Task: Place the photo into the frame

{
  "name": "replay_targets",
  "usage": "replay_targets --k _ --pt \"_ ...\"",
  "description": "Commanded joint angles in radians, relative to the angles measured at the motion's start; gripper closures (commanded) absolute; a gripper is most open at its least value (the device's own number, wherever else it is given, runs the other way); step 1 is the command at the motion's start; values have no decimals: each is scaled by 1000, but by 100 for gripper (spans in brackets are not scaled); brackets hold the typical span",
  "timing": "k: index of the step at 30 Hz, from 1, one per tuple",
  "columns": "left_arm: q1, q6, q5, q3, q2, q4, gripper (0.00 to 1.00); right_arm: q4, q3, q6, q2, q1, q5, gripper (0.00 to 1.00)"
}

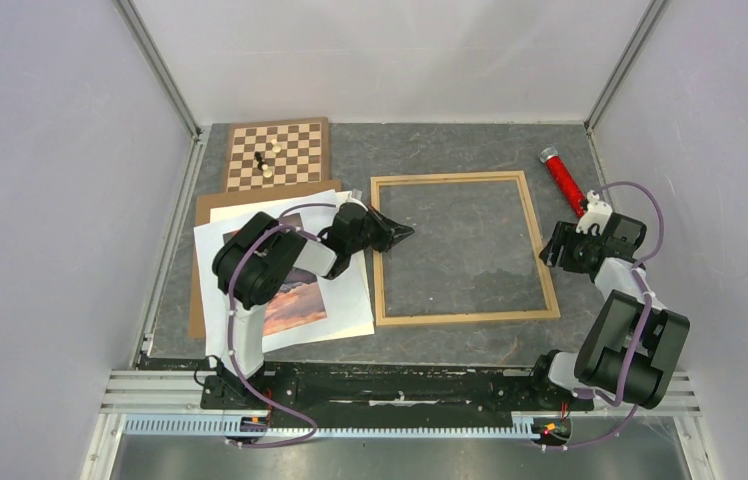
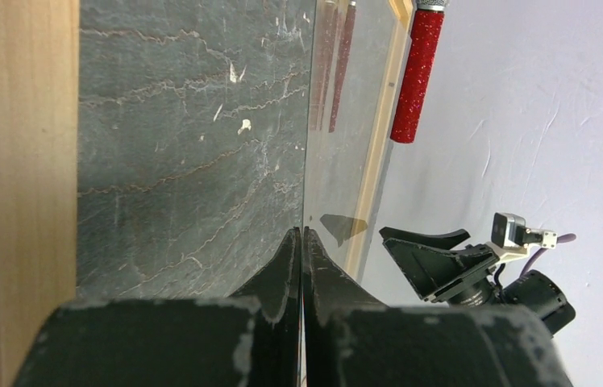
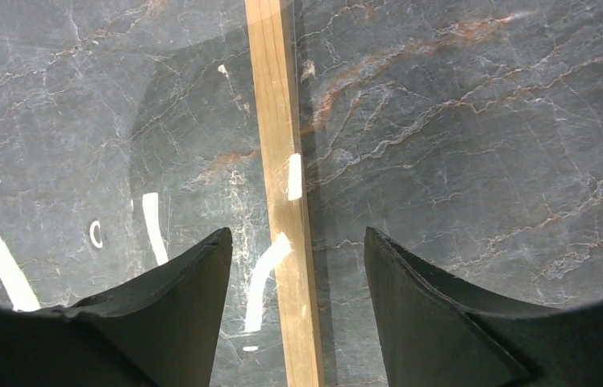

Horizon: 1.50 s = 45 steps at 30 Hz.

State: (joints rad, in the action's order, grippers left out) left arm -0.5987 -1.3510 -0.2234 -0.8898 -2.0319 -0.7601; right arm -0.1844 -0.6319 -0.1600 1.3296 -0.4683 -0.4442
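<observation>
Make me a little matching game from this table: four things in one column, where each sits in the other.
1 photo
2 chessboard
3 red tube
4 right claw

A far left corner of the table
B open, over the frame's right side
C just outside the frame's far right corner
D on white sheets, left of the frame

Pairs: 1-D, 2-A, 3-C, 4-B

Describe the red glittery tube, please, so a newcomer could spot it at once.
Find the thin, light wooden picture frame lying on the dark marbled tabletop. Just past its far right corner, near the right wall, lies a red glittery tube with a silver cap. It alone is red and sparkly.
</observation>
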Motion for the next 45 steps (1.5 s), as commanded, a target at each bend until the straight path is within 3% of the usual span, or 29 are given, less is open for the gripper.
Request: replay_targets --k 1,25,45 --pt "8 79 61 17 71 -93 98 56 -44 -8 5 2 -20 36" --pt "6 48 111 12 64 -156 98 131 -47 12 41 -3 -72 37" --pt "6 119 111 40 109 -147 98 140 -33 -22 47 -6 -91 37"
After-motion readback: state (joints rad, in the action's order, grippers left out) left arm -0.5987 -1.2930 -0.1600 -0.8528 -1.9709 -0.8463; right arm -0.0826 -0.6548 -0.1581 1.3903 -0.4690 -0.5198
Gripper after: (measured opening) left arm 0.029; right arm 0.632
